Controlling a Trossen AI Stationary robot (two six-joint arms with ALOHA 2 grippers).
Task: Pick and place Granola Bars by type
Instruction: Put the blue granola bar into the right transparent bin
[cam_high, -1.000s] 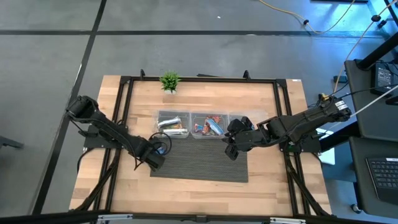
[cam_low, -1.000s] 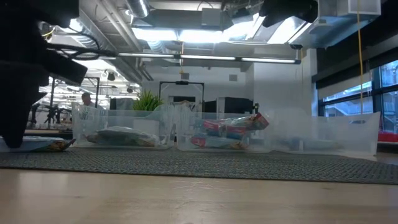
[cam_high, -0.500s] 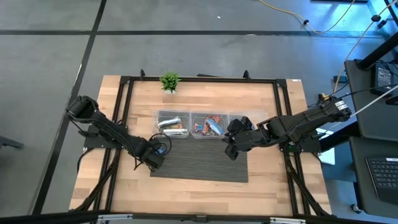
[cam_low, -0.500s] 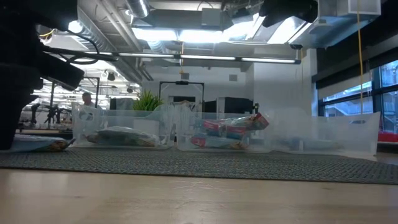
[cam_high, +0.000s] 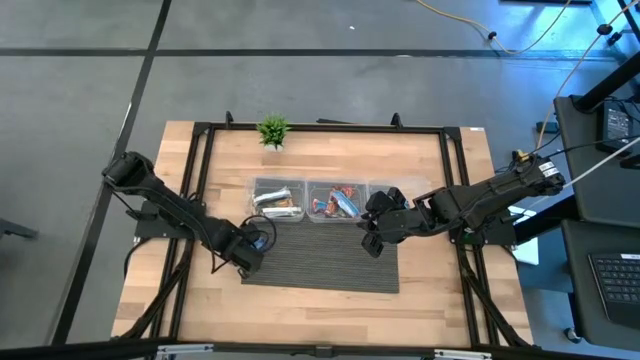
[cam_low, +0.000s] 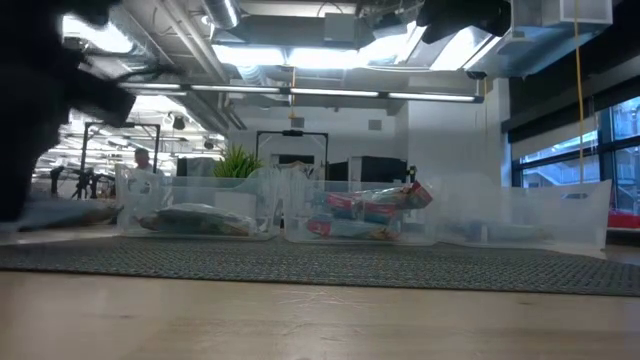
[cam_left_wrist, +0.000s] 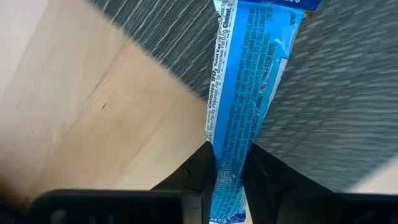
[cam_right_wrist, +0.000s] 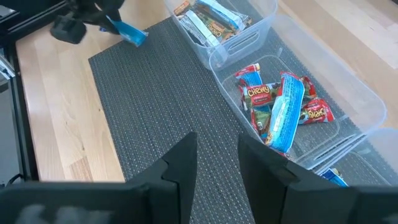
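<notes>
Clamped between the two dark fingers (cam_left_wrist: 202, 174) of the left end effector (cam_left_wrist: 227, 180) was a blue granola bar (cam_left_wrist: 249, 93), its wrapper standing out past the fingertips over the boundary where the dark ribbed mat (cam_left_wrist: 348, 106) met the bare wooden surface (cam_left_wrist: 81, 118). From above, that left end effector (cam_high: 248, 252) sat at the mat's (cam_high: 320, 268) left edge, the left arm (cam_high: 165, 205) reaching in from the surface's left edge. In the right wrist view the same blue granola bar (cam_right_wrist: 127, 32) showed at the left edge of the mat (cam_right_wrist: 180, 118), gripped by the distant left end effector (cam_right_wrist: 93, 15). The right end effector (cam_right_wrist: 217, 163) hovered with its fingers apart and nothing between them, over the mat just in front of the bins; overhead it (cam_high: 373, 238) lay below the gap between the middle and right bins. Three clear bins stood in a row along the mat's far edge: the left bin (cam_high: 279, 199) held silvery-white and brown bars (cam_right_wrist: 208, 22), the middle bin (cam_high: 338, 200) held red multicoloured bars (cam_right_wrist: 255, 96) with a blue bar (cam_right_wrist: 285, 112) lying on top, and the right bin (cam_high: 392, 192) showed a bit of blue wrapper (cam_right_wrist: 326, 177). A small green plant (cam_high: 272, 130) stood behind the bins near the far rail.
</notes>
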